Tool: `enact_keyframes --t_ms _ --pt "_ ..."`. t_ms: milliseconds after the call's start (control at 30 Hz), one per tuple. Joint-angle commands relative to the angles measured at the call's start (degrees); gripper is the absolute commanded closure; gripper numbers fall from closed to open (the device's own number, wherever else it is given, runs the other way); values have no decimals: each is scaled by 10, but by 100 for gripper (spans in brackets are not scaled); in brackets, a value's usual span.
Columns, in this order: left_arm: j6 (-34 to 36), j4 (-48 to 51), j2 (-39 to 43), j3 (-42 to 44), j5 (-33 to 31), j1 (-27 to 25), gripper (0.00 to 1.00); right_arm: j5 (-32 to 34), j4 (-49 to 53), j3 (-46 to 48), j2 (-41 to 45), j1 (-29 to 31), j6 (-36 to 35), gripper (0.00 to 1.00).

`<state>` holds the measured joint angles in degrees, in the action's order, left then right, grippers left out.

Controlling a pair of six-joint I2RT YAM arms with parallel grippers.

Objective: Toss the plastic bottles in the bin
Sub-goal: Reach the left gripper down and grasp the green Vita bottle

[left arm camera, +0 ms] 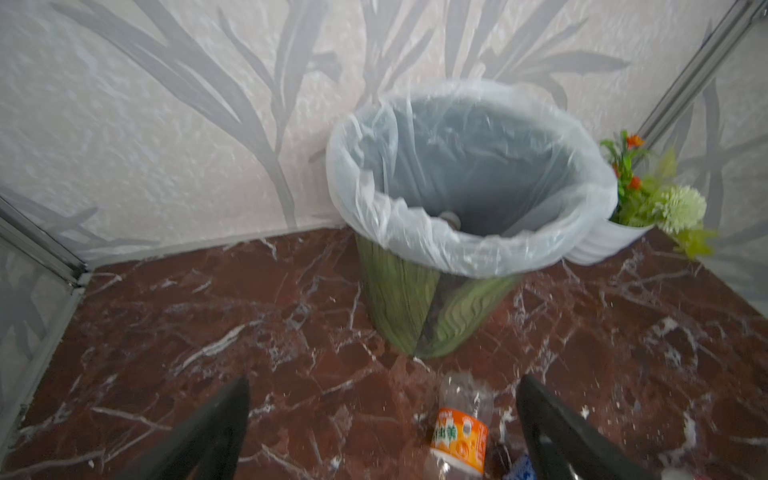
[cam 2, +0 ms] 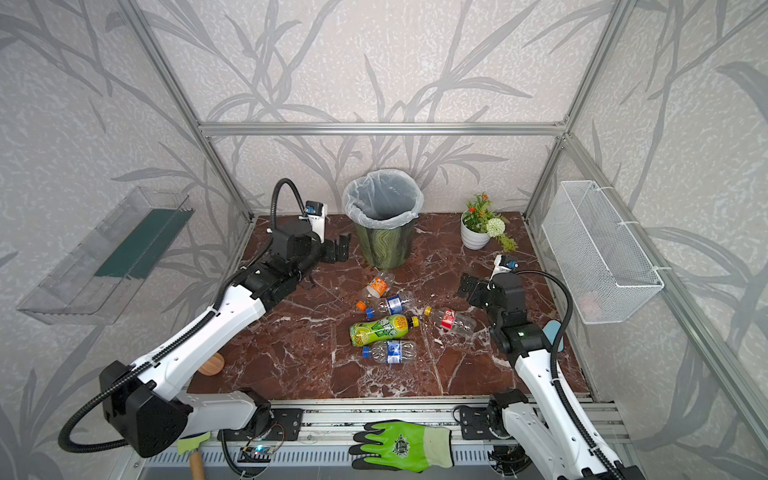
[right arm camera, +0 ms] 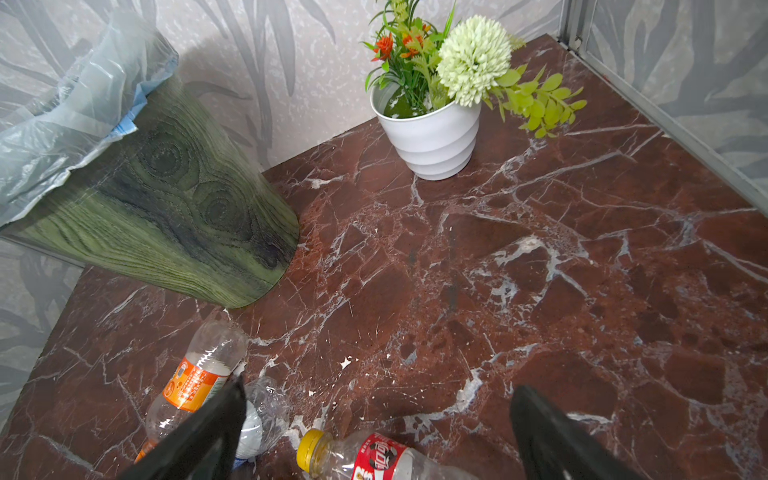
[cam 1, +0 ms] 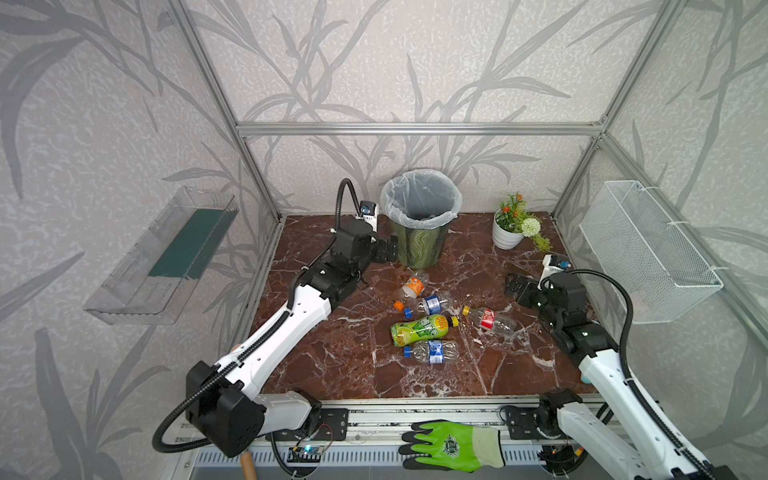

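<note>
The bin [cam 1: 419,220], with a liner bag folded over its rim, stands at the middle of the table's [cam 1: 324,365] back edge. The left gripper [cam 1: 387,249] hangs just beside the bin's wall, fingers wide apart and empty. The right gripper [right arm camera: 380,411], toward the right edge, is also spread and holds nothing. Five plastic bottles [cam 1: 432,304] lie on their sides mid-table, all outside the bin. They look empty, so probably light, thin-walled and easily dented, and likely to roll or slip under a pinch. The green-yellow bottle [cam 1: 422,329] is the fattest, and a grip across its sleeved belly seems best. The front blue-label bottle [cam 1: 434,352] and the red-label bottle [right arm camera: 374,457] look crumpled, so near the stiffer neck should be safer. The orange-label bottle [left arm camera: 459,440] lies nearest the bin. The labels carry Chinese characters and lime pictures, but the writing is too small to read.
</note>
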<state>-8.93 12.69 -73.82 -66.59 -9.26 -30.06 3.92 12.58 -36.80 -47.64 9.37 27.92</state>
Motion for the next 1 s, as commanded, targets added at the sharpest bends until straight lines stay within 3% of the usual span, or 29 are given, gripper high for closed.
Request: enact_keyframes --t_ms 0,233,433,733,967 --pt "16 25 29 25 59 -9 1 -10 -25 0 -5 -3 16 1" --pt "104 92 34 71 110 -60 3 -14 -33 3 -11 -3 29 1" --pt "174 171 -19 47 117 -121 8 -11 -37 3 -15 -3 30 1" --pt "224 227 -101 17 137 -176 16 -2 -27 8 -11 -3 24 1" --pt "244 254 -165 -5 113 -200 23 6 -23 15 -4 -4 20 1"
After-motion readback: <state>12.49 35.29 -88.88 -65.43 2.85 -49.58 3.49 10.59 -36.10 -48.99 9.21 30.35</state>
